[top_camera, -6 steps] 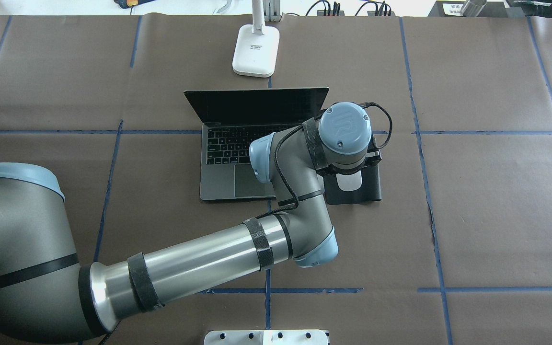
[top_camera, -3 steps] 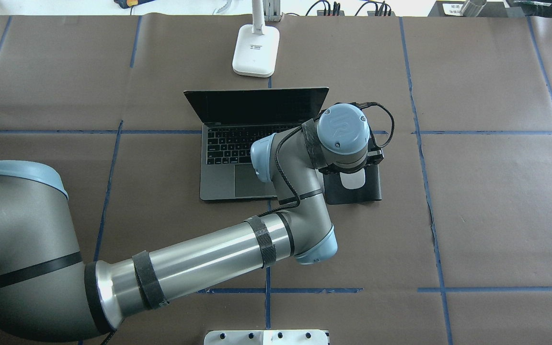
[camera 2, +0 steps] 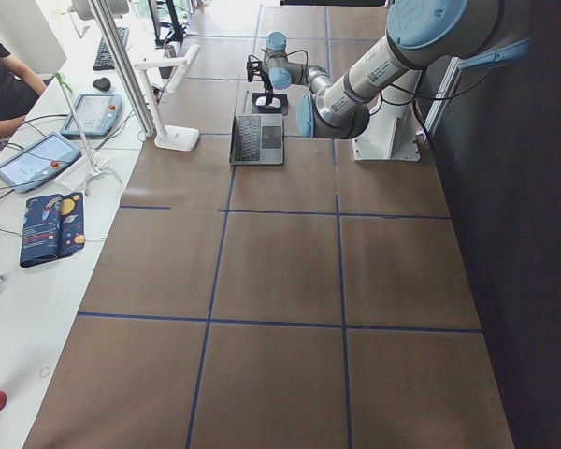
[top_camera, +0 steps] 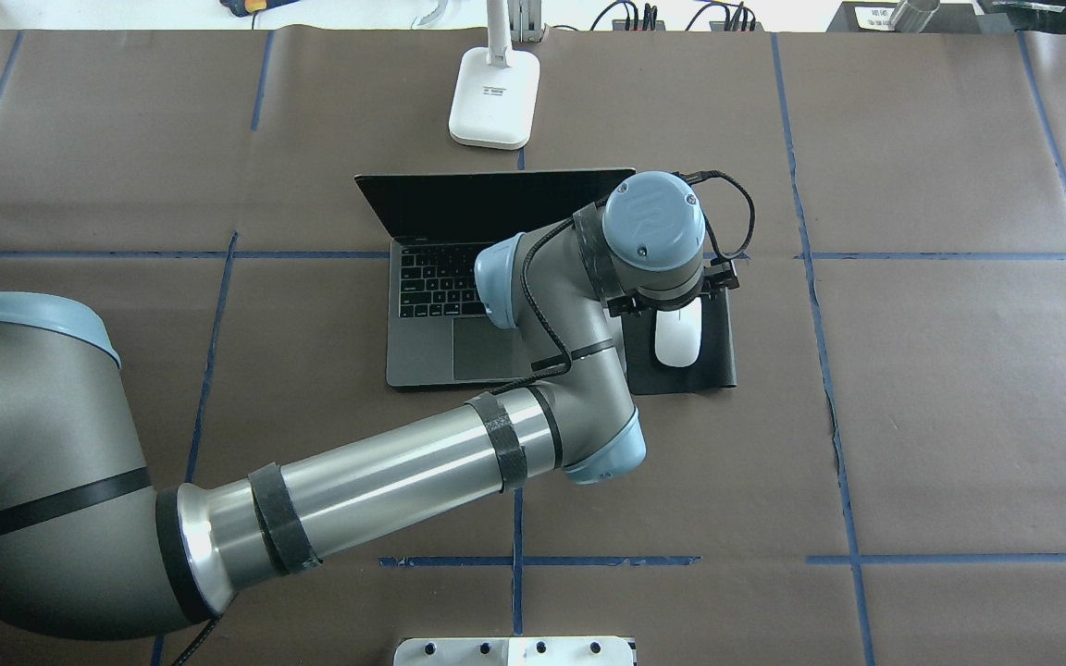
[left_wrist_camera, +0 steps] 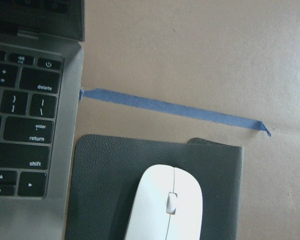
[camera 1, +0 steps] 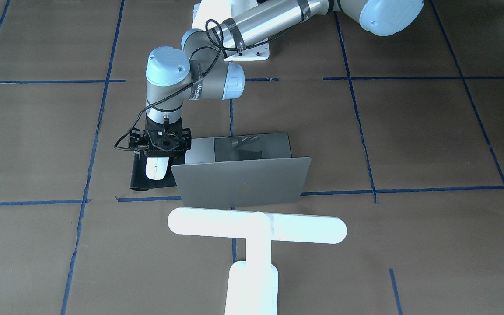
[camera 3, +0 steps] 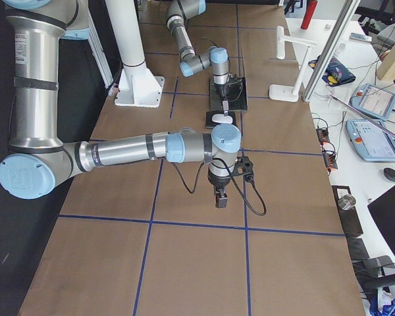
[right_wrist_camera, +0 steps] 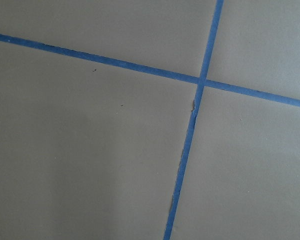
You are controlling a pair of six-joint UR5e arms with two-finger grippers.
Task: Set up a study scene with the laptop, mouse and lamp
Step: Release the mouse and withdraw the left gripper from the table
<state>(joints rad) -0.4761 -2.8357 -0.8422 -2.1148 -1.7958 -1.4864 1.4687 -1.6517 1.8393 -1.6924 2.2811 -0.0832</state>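
The grey laptop (top_camera: 422,333) stands open mid-table, its lid (camera 1: 239,181) facing the front camera. The white mouse (top_camera: 678,335) lies on a black mat (top_camera: 723,365) right of the laptop. It also shows in the left wrist view (left_wrist_camera: 165,205) with nothing touching it. My left gripper (camera 1: 166,148) hangs above the mouse's far end; its fingers are hidden, so I cannot tell whether it is open or shut. The white T-shaped lamp (camera 1: 256,229) stands behind the laptop. My right gripper (camera 3: 220,199) points down over bare table, away from these things, and I cannot tell its state.
The white robot pedestal (top_camera: 514,650) sits at the table's near edge. Blue tape lines (right_wrist_camera: 200,85) cross the brown table cover. A side bench with tablets (camera 2: 37,159) and a seated person (camera 2: 0,75) lies beyond the far edge.
My left wrist has moved toward the far side of the table, uncovering more of the mouse. The mouse has stayed in place on the mat.
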